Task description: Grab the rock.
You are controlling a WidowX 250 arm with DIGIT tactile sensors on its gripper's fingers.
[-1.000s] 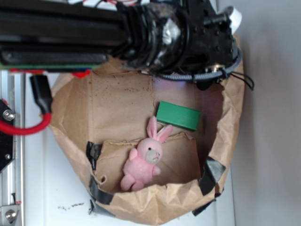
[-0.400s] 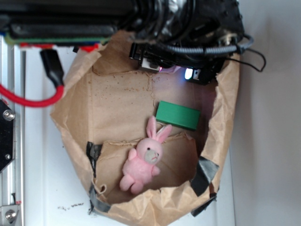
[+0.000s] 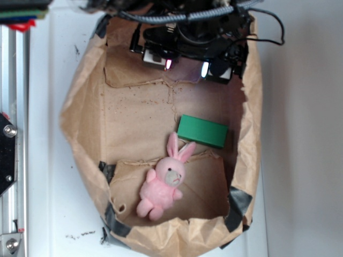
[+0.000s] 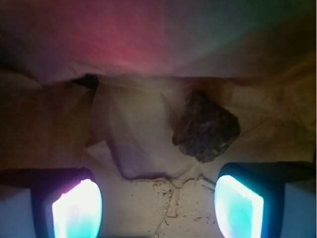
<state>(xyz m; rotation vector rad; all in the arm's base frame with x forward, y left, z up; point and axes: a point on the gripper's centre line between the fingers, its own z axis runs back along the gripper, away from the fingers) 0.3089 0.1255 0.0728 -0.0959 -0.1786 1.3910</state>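
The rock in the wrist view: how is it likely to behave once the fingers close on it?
The rock looks rigid and rough, so it should not squash or slide easily. Its angular, uneven faces may make it twist between the fingers of the open gripper. It sits on crumpled brown paper, right of centre, so a nudge could shift it rather than roll it.

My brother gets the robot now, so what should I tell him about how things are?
Gripper: open, empty, down at the far end of the paper bag.
Rock: on the bag floor just ahead of the fingers, nearer the right one in the wrist view, not touched. The arm hides it in the exterior view.
Green block and pink bunny: nearer the front of the bag, away from the gripper.
Done: gripper is near the rock.
Left: line up on the rock, close on it, lift.
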